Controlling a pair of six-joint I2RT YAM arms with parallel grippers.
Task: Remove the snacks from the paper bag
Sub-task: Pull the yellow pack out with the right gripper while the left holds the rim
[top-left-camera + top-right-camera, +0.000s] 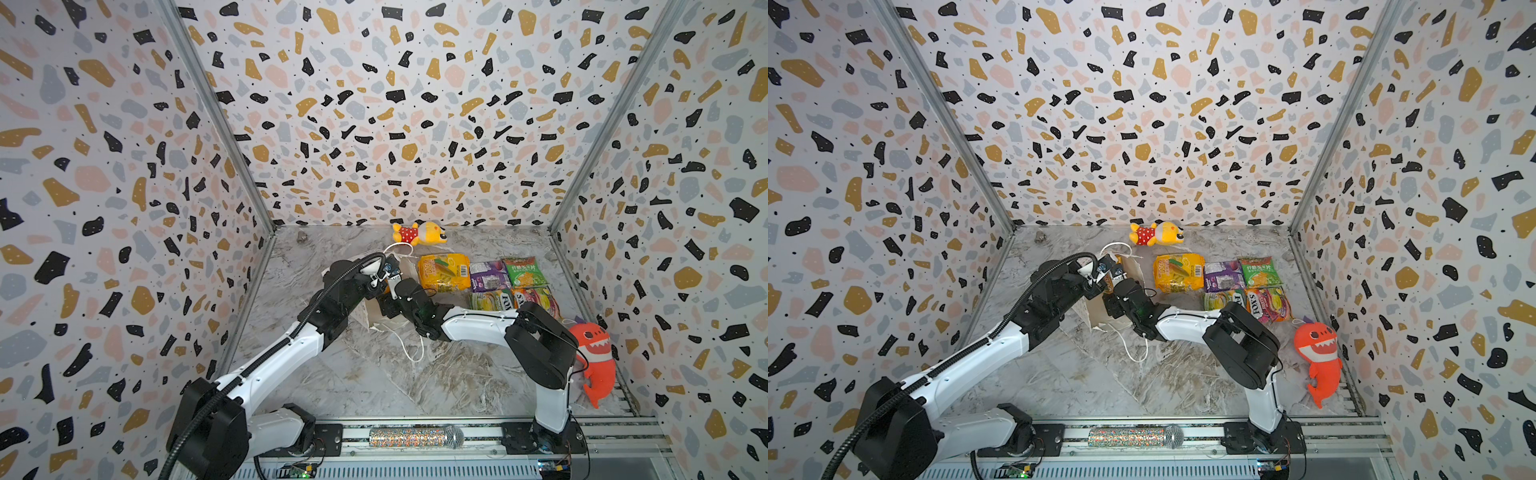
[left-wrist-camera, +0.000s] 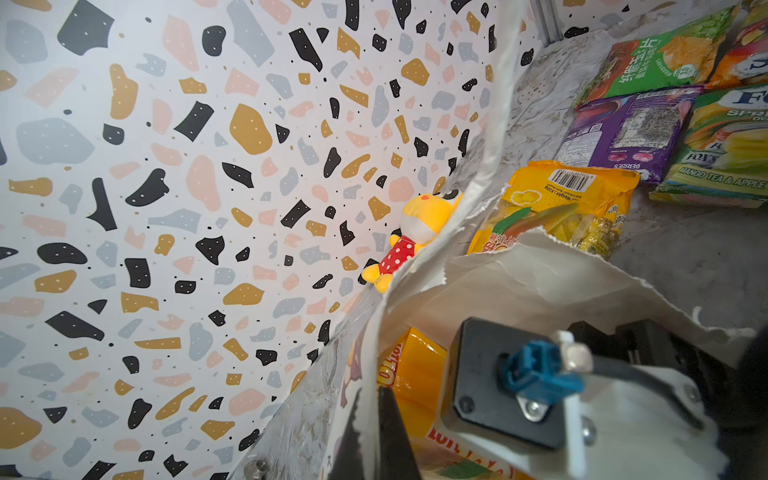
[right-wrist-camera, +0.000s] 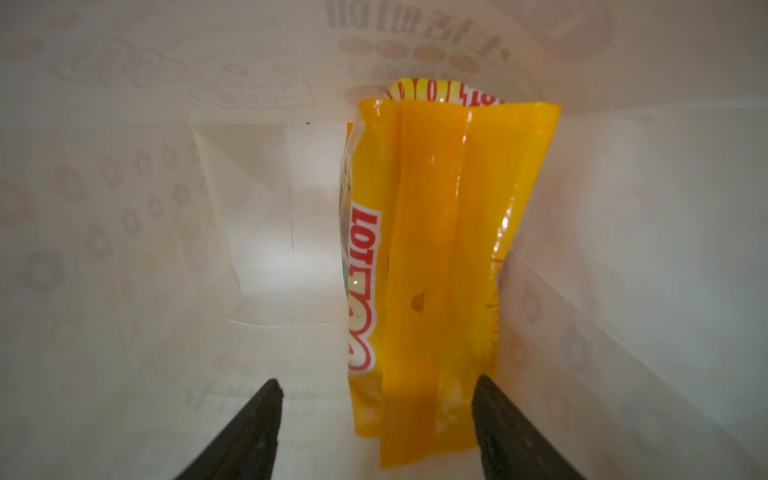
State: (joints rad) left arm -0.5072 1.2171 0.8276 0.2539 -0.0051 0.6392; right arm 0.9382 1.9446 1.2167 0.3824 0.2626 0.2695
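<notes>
Marbled tabletop (image 1: pixel 374 382), packets (image 1: pixel 489 276), paper bag (image 2: pixel 540 286) apparently tipped, yellow plush (image 1: pixel 419 233), orange plush (image 1: pixel 594 357)

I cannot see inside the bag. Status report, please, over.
Left gripper shut on paper bag rim. Right gripper open inside, astride orange packet with another against it. Nothing in the way.

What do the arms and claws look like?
The left arm and right arm: white links, black joint housings. A black corrugated hose follows the left, a thin black cable the right. The left claw and right claw: black tapered fingers.
</notes>
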